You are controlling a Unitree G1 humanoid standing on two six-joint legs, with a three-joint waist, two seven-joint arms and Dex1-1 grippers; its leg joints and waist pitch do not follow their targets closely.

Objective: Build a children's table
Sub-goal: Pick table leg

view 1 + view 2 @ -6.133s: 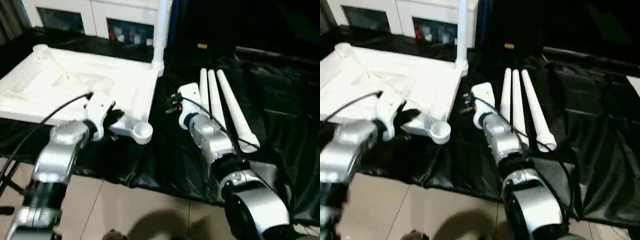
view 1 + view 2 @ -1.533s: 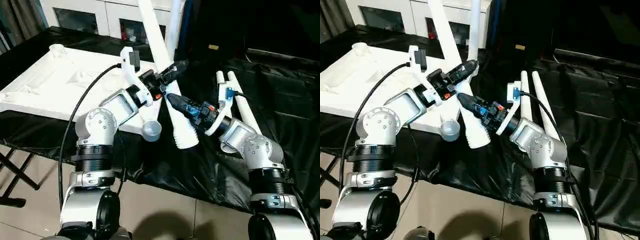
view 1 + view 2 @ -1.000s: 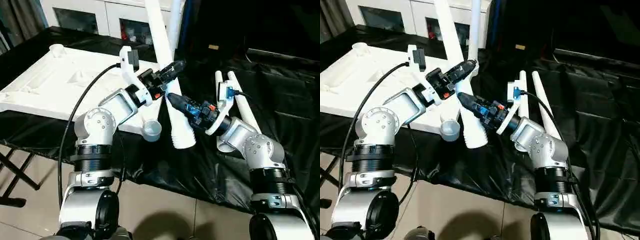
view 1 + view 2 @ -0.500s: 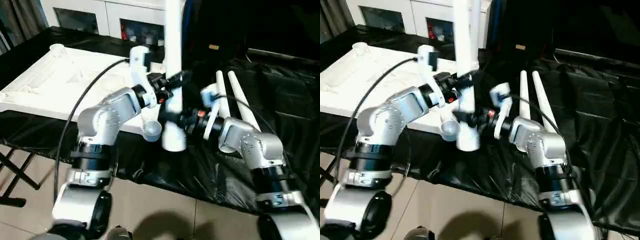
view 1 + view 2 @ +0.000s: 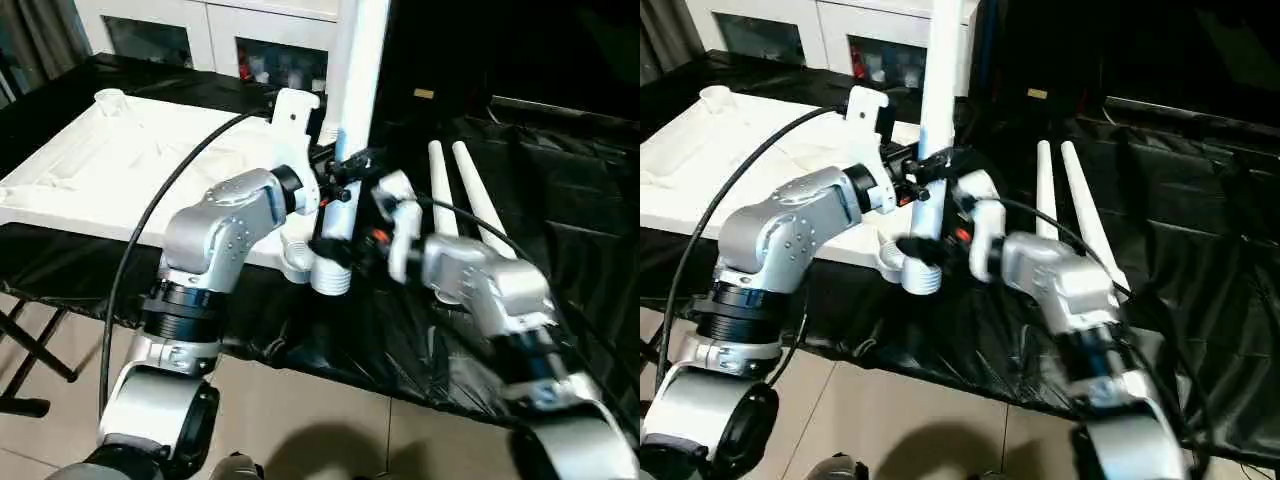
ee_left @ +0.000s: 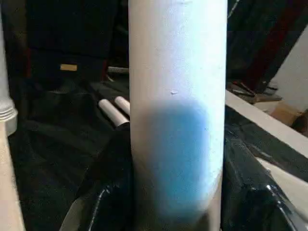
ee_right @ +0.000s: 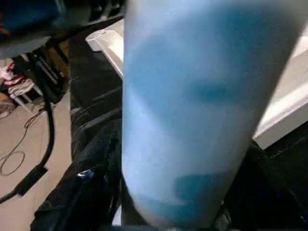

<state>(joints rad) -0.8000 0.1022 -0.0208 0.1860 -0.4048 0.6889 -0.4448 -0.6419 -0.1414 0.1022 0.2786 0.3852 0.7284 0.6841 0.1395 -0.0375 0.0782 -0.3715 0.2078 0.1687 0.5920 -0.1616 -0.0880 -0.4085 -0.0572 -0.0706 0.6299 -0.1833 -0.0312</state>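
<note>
The left gripper [image 5: 340, 190] and right gripper [image 5: 345, 255] both pinch an upright leg [image 5: 352, 110] beside the tabletop [image 5: 130, 165]. Black sheeting [image 5: 560, 190] covers the counter; a cabinet [image 5: 200, 35] stands behind.

A white leg [image 5: 935, 110] stands almost upright, its ribbed lower end just beside the near corner socket [image 5: 892, 262] of the white tabletop [image 5: 730, 160]. The left gripper [image 5: 930, 172] closes on the leg from one side, and the right gripper [image 5: 940, 235] is at the leg lower down, blurred. Two more legs [image 5: 1065, 205] lie side by side on the black cloth [image 5: 1200, 250]. A white cabinet [image 5: 840, 35] is behind
</note>
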